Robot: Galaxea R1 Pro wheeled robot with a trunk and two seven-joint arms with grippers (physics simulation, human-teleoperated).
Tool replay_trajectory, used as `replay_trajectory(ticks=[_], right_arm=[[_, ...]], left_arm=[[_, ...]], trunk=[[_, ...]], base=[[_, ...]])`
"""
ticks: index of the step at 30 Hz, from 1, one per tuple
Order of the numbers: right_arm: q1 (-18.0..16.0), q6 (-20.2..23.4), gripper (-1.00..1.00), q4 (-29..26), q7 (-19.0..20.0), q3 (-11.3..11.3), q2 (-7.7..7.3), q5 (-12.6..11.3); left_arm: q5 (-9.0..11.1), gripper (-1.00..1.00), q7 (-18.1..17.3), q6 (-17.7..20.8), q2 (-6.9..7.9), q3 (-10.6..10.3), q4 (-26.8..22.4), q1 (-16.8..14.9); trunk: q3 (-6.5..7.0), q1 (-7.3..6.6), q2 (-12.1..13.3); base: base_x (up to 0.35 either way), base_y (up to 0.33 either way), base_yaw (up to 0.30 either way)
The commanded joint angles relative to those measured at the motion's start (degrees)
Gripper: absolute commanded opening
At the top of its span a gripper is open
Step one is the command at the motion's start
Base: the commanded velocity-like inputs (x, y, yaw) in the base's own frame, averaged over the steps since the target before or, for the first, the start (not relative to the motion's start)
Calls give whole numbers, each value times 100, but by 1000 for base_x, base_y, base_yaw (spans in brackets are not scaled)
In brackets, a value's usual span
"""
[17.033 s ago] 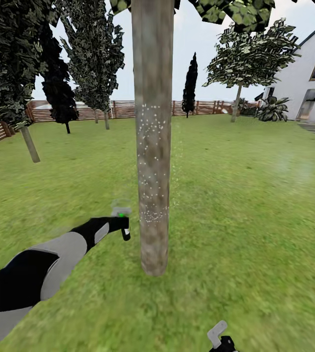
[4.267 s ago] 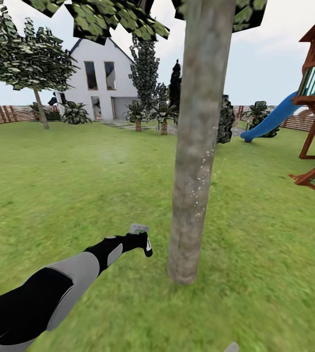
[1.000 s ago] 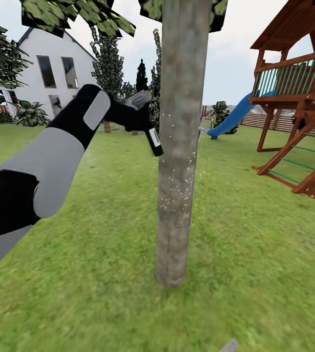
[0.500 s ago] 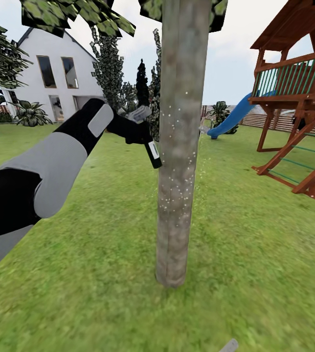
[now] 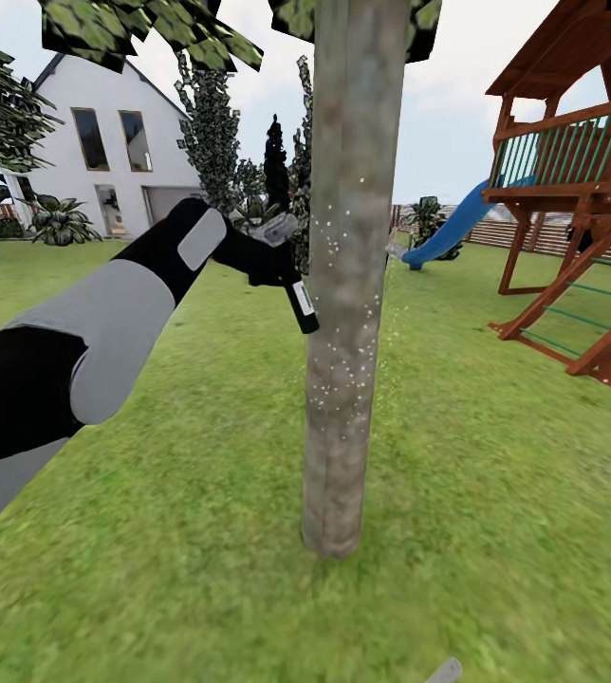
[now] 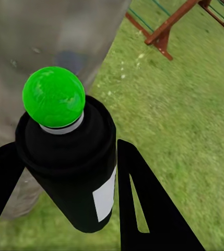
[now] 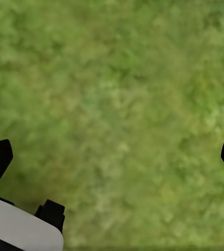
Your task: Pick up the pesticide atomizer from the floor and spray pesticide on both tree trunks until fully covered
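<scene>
One arm up: left gripper (image 5: 282,270) clamped on the pesticide atomizer (image 5: 301,304), held just beside the tree trunk (image 5: 343,285) flecked with white pesticide (image 5: 339,379); right gripper (image 7: 112,157) fingers spread wide over lawn (image 7: 117,94).

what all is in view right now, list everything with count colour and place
tree trunk: one, grey-brown, centre, rising from the lawn
pesticide: white specks, on the trunk's middle
pesticide atomizer: one, black with white label and green tip, beside the trunk
lawn: green, all around
house: one, white, far left
playset: one, brown wood, right, with blue slide
left hand: black, shut on the atomizer
right hand: black tips spread over grass
</scene>
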Motion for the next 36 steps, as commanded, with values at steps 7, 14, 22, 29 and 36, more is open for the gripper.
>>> replay_trajectory(ticks=[7,14,22,29,36], right_arm=[[0,0,100,0,0,0,0,0],[0,0,100,0,0,0,0,0],[0,0,100,0,0,0,-3,0],[0,0,100,0,0,0,-9,0],[0,0,100,0,0,0,-9,0]], left_arm=[[22,-100,-692,0,-16,2,27,0],[10,-100,-727,-34,-135,-8,659,0],[-82,-100,-705,-49,-166,-504,681,8],[-449,-100,-692,-130,-166,-1264,677,8],[-865,-100,-674,-350,-166,-1282,685,17]], trunk=[[0,0,0],[0,0,0],[0,0,0],[0,0,0],[0,0,0]], base=[[0,0,0],[0,0,0],[0,0,0],[0,0,0],[0,0,0]])
